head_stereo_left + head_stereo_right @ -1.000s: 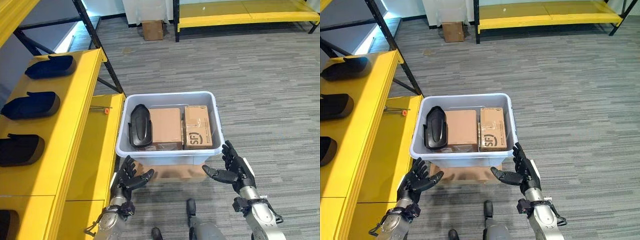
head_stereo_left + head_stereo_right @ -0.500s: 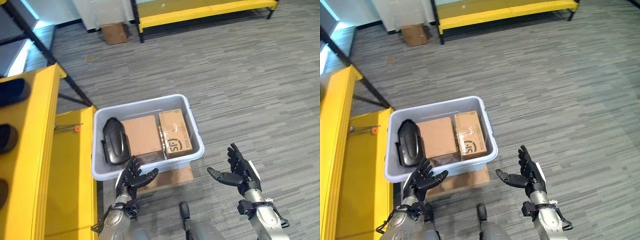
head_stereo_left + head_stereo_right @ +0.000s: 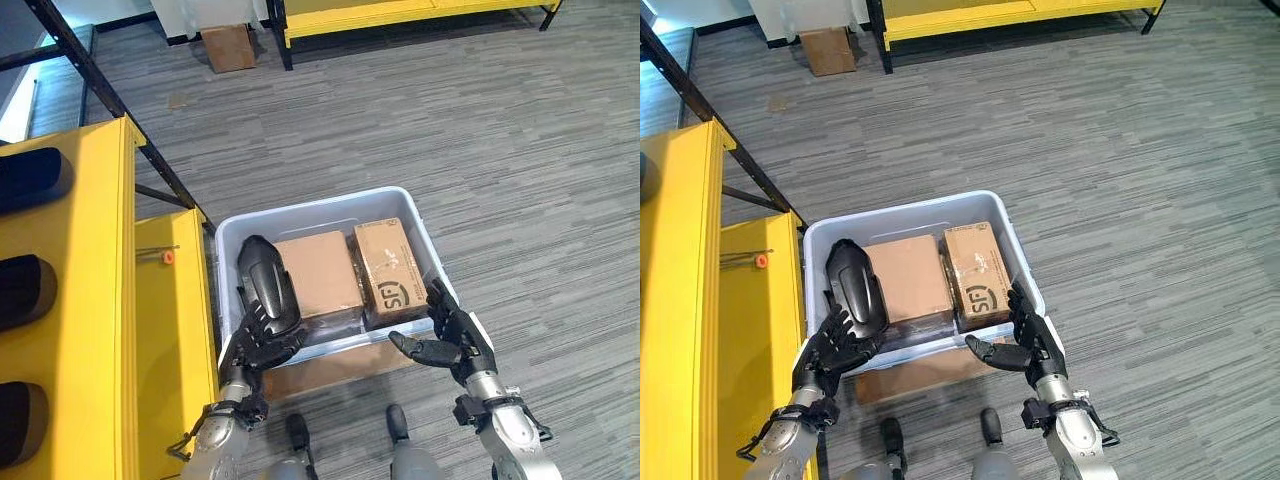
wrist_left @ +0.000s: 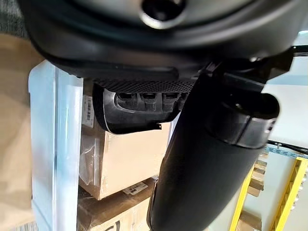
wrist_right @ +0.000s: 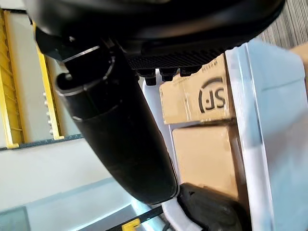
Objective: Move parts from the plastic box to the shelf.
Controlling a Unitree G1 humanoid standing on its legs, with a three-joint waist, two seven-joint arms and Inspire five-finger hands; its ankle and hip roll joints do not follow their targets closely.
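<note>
A pale plastic box (image 3: 310, 205) stands on the floor in front of me. Inside it lie a long black moulded part (image 3: 268, 288) along the left wall and two cardboard cartons, a plain one (image 3: 318, 272) and a printed one (image 3: 392, 270). My left hand (image 3: 262, 340) is open, fingers spread over the near left rim and the near end of the black part (image 4: 139, 110). At the box's near right corner my right hand (image 3: 445, 342) is open too, palm turned toward the wall, holding nothing. The cartons (image 5: 202, 101) show past its fingers.
A yellow shelf (image 3: 95, 300) runs along my left, with black parts (image 3: 28, 180) lying in a row on top. On its lower level lies a small orange-tipped tool (image 3: 166, 257). A cardboard sheet (image 3: 330, 365) lies under the box. Far off are a cardboard box (image 3: 227, 45) and a low yellow rack (image 3: 400, 10).
The camera has swung. Both hands have closed in on the box: the left now reaches over the near rim at the black part, the right has come up to the near right corner.
</note>
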